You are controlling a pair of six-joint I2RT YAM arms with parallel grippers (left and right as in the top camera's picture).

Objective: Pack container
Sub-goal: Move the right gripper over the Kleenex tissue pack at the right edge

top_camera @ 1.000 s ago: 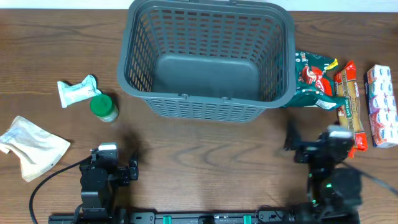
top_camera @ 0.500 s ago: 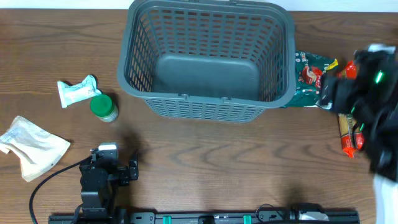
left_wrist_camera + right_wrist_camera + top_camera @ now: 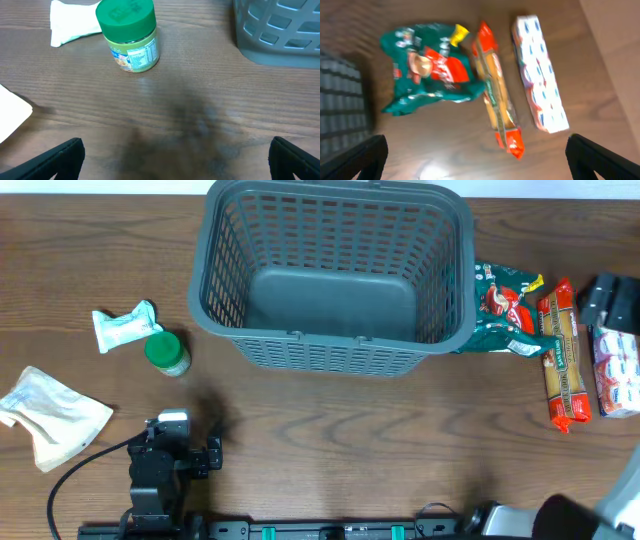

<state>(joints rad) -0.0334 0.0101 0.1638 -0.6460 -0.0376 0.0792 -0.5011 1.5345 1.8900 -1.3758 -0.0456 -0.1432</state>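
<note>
The dark grey basket (image 3: 330, 356) stands empty at the back middle; its wall shows in the left wrist view (image 3: 280, 32) and the right wrist view (image 3: 340, 100). My left gripper (image 3: 185, 442) is open and empty low over the table front left (image 3: 175, 167), short of a green-lidded jar (image 3: 167, 352) (image 3: 131, 37). My right gripper (image 3: 604, 298) is open and empty (image 3: 477, 162), high over a green snack bag (image 3: 503, 310) (image 3: 427, 67), an orange pasta packet (image 3: 562, 355) (image 3: 496, 92) and a white box (image 3: 615, 370) (image 3: 540, 72).
A white packet (image 3: 125, 325) (image 3: 72, 22) lies behind the jar. A beige pouch (image 3: 50, 415) (image 3: 10, 117) lies at the left edge. The right-hand items lie close to the table's right edge.
My right arm has swung up from the front right to the far right, above the packets. The left arm and all items have not moved.
</note>
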